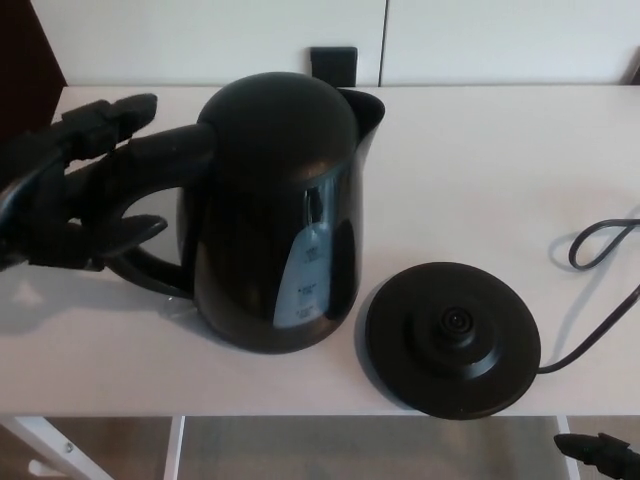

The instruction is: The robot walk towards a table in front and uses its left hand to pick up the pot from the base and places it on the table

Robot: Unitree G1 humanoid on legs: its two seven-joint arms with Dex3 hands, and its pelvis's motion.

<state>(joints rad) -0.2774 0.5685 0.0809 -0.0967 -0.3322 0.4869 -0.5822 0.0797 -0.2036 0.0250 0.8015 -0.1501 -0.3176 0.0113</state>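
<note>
Showing a late stage of the transfer: the pot [275,210] is off the base [452,340] and sits upright just beside it, on its left, over bare worktop [480,170]. My left hand [70,190] enters from the left edge and is open around the pot's handle [150,155], with one finger lying over the top of the loop and another part of the hand curling beneath it. The base lies uncovered, its centre contact exposed, and its cord [600,240] trails off to the right.

The pot's foot already bears on the worktop. The dark shadow hugging its lower edge suggests contact. Of my right hand [600,455] only a dark tip shows at the bottom right corner, below the worktop's front edge, and I cannot tell whether it is open or closed.

Judged done: the approach, the grasp, the lift from the base and the setting down. Judged left: drawing the opened left hand clear without tipping the pot.
</note>
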